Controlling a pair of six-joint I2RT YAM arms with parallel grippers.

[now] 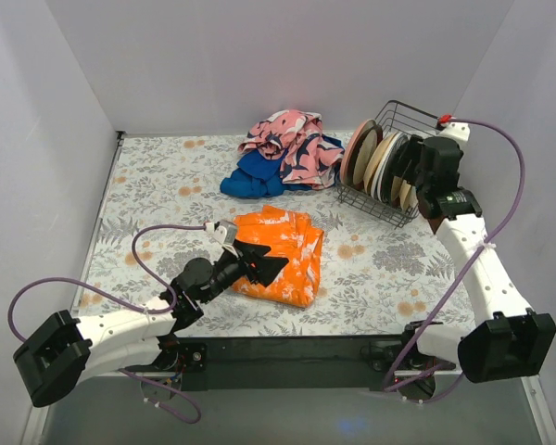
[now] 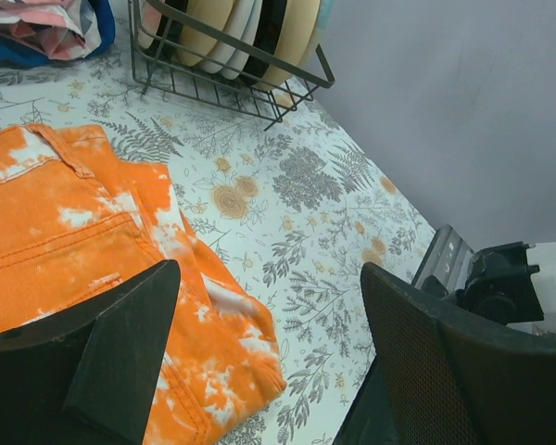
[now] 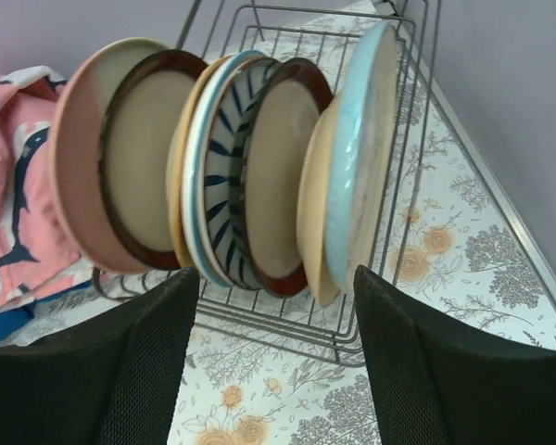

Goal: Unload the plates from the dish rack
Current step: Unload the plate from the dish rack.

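All the plates stood on edge inside the dish rack, packed close and leaning on one another, none of them out yet. The right gripper hung just in front of the rack, jaws spread wide, facing the middle of the row and touching nothing. The pale blue plate stood at the end of the row nearest that gripper's right finger and looked the freest to take; the pink plate closed the other end. The left gripper was well apart from the rack, low over the orange cloth, also spread wide and empty. A pile of pink and blue cloths lay just beside the rack. The plates were probably glazed ceramic, so stiff, fairly heavy and slick, and likely to chip if knocked against a neighbour or the wires. The best hold seemed to be the rim standing clear of the rack, with the jaws narrowed across the plate's thickness and one finger slipped into the gap beside it. It would then need lifting straight out before turning.
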